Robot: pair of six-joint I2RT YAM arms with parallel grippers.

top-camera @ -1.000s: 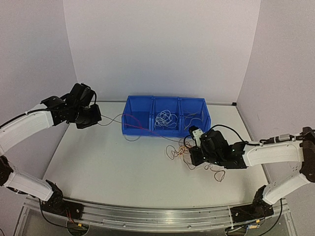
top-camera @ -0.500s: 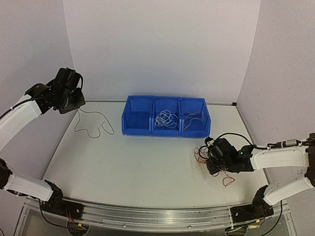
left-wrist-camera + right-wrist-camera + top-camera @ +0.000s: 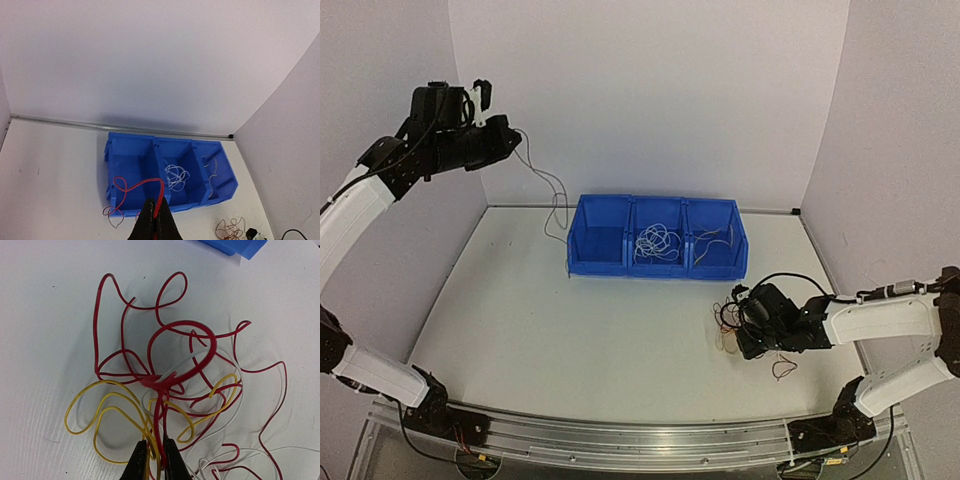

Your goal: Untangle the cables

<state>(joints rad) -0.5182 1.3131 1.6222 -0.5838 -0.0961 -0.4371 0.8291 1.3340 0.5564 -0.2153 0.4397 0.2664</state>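
White table (image 3: pixel 570 320) runs between plain pale walls (image 3: pixel 650 100), and a blue bin (image 3: pixel 600 262) with three compartments stands at its far side

Right gripper (image 3: pixel 157 452) is low over the table on the right. Its jaws stand very close together with a red and a yellow strand running between them; whether they pinch the strands I cannot tell. Fanning out from the tips lie the cables (image 3: pixel 150 382), a loose snarl of red, yellow and white loops resting on the table in front of the bin's right end. A single small red loop (image 3: pixel 783 368) lies apart, nearer the arm.

Left gripper (image 3: pixel 156 210) is raised high by the left wall, its jaws clamped on a red wire (image 3: pixel 145 183), which dangles in curls down to the bin's left end.

Half a second ago this arm was lower and its wire trailed across the table on the left. A second ago the wire stretched from it past the bin toward the snarl. The right gripper and its snarl sit about where they were half a second ago.

From overhead the hanging wire is a thin dark line. The left wrist view shows its red colour, and white wires (image 3: pixel 175 176) in the middle compartment. Only the right wrist view tells the snarl's colours apart
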